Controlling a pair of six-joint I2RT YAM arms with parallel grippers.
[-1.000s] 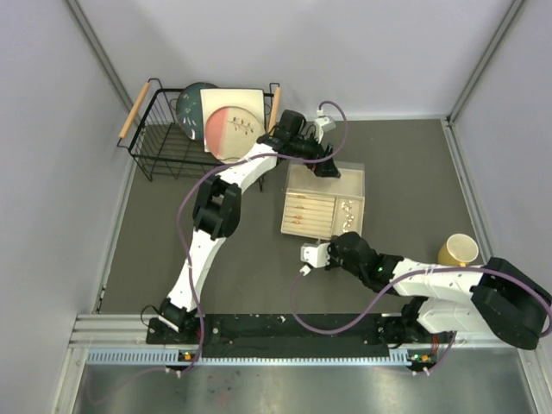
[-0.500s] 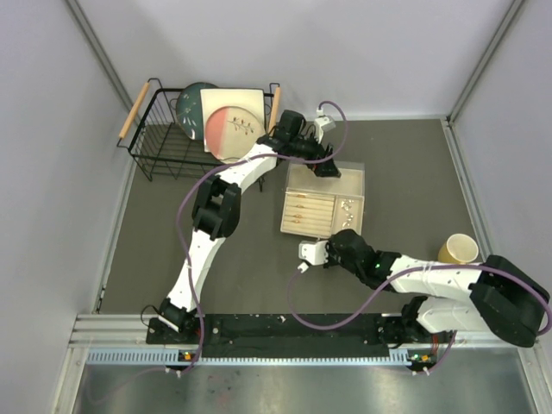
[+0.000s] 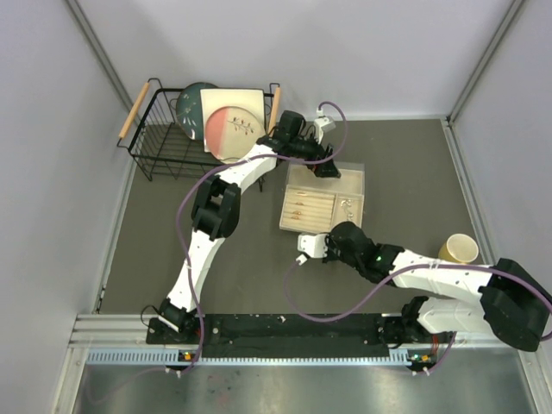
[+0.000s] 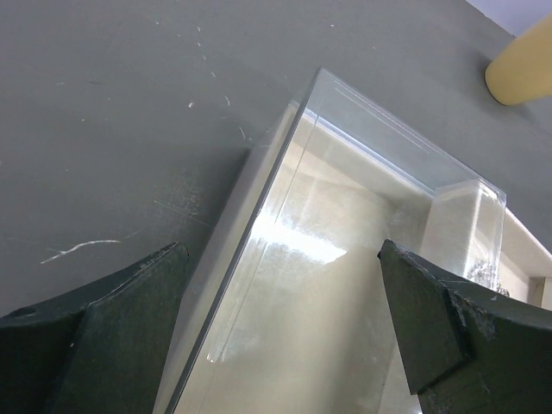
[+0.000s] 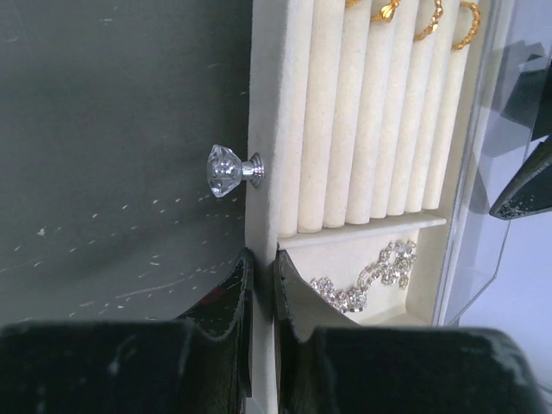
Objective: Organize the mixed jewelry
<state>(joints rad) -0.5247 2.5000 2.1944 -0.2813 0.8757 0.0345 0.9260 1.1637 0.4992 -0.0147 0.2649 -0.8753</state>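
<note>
We look down on a dark grey surface (image 3: 405,164). At its far left stands a black wire basket (image 3: 155,159), which holds a round dark plate (image 3: 191,102), a square cream plate and a round cream-and-pink plate (image 3: 233,125), all on edge.

Near the middle sits a clear case (image 4: 345,259). The left fingers (image 4: 103,336) are spread wide, one on each side of its far end. We cannot tell whether they touch its walls, and they hold nothing else.

A beige drawer (image 5: 263,112) stands partly out of the near side of the case. The right fingers (image 5: 289,293) are pinched shut on its front wall, one inside and one outside, just right of the knob.

Most of the drawer is taken up by padded ring rolls (image 5: 345,129), with a small open compartment (image 5: 332,250) at the right end.

A yellow cup (image 3: 458,250) stands well apart, to the right.

A rhinestone chain (image 5: 362,280) lies loose in the compartment. Several gold rings (image 5: 429,21) sit tucked between the rolls at their left end. A crystal knob (image 5: 226,170) juts from the drawer front.
</note>
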